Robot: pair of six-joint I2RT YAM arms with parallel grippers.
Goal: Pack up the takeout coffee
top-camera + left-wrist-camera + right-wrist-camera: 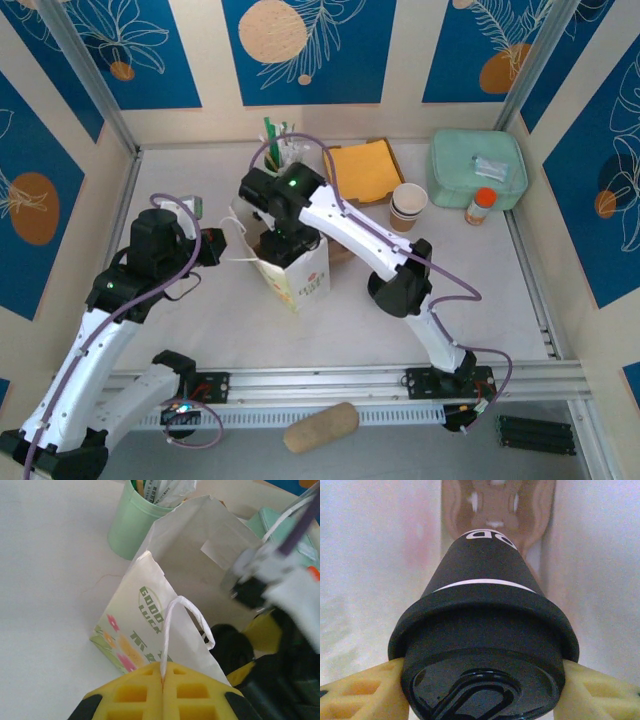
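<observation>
Right wrist view showed my right gripper (480, 692) clamped on the coffee (480, 580) at the level of its black lid (485, 645), with the cup down between the white walls of the bag (365, 580). My left gripper (162, 692) was closed on one handle (172, 625) of the bag, pulling the mouth open. Judged progress: insertion was under way. Seating the cup on the bag floor, release and withdrawal were left. Count: one coffee, one bag, one cup stack (408, 205) right of the bag, one green holder (283, 150) behind the bag.
</observation>
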